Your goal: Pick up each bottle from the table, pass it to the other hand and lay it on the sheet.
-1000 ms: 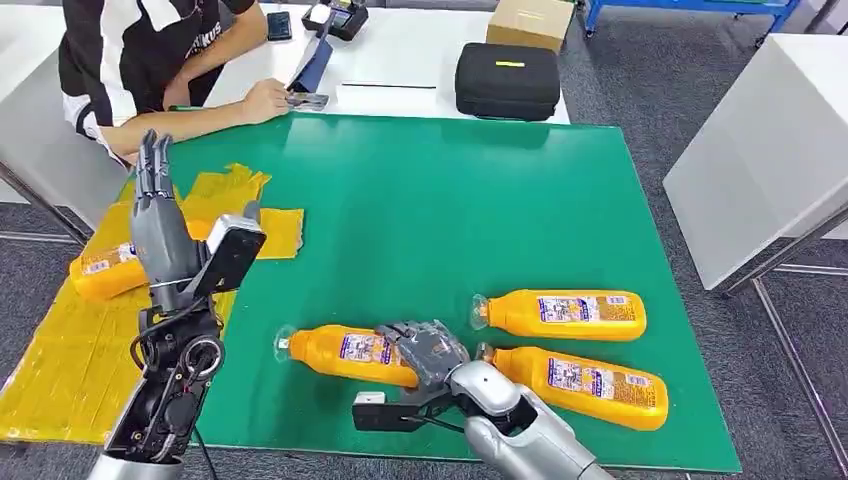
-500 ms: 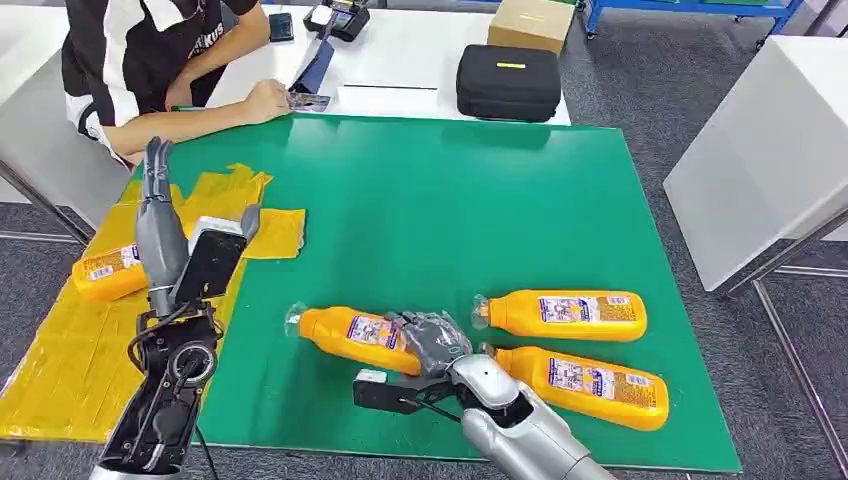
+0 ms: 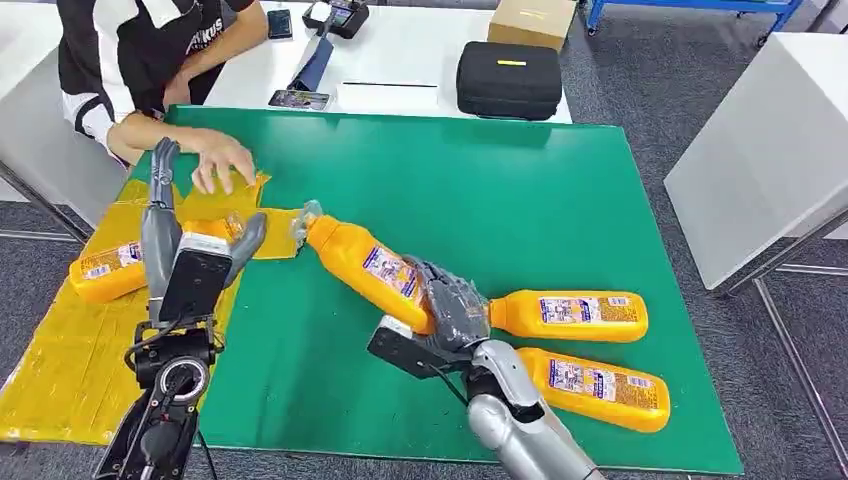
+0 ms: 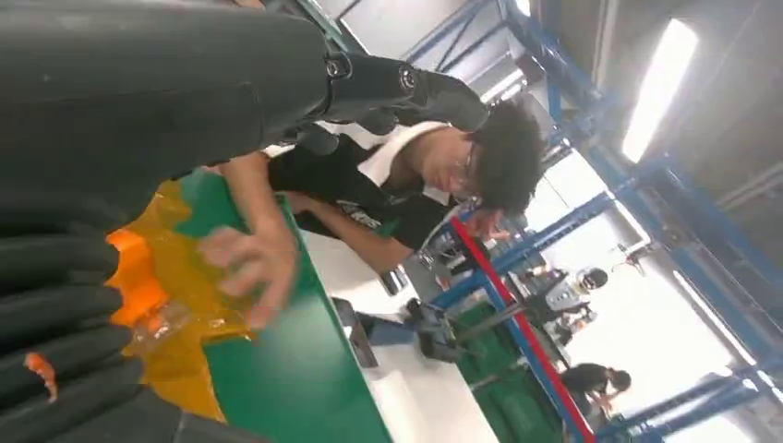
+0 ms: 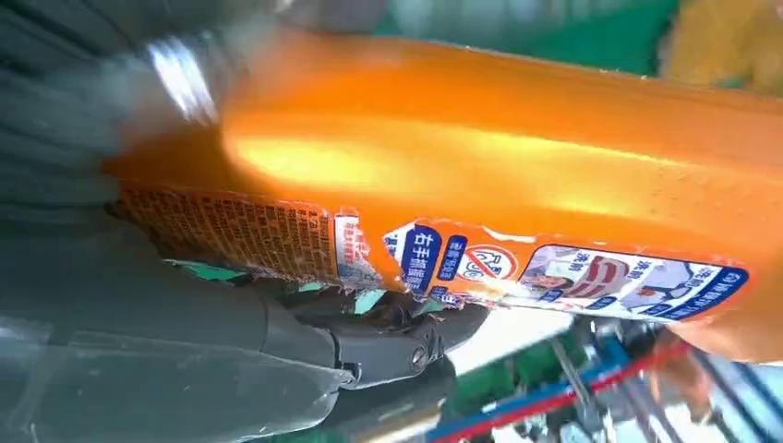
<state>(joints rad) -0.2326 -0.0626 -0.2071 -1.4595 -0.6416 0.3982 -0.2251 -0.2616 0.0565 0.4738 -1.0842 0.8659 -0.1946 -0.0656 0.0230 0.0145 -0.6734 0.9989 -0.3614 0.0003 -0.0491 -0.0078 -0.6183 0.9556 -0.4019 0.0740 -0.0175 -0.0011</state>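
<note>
Gripping orange bottle (image 3: 368, 263) by its base, right robot hand (image 3: 452, 305) held it tilted above green worktop (image 3: 520, 200), cap toward yellow sheet (image 3: 70, 350). Left robot hand (image 3: 170, 235) open, upright, beside sheet.

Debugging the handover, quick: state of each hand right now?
Left hand: open, fingers apart, holding nothing.
Right hand: closed around an orange bottle, lifted and angled toward the left hand.

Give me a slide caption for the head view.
Right hand lifts an orange bottle toward the open left hand above the green table.
</note>
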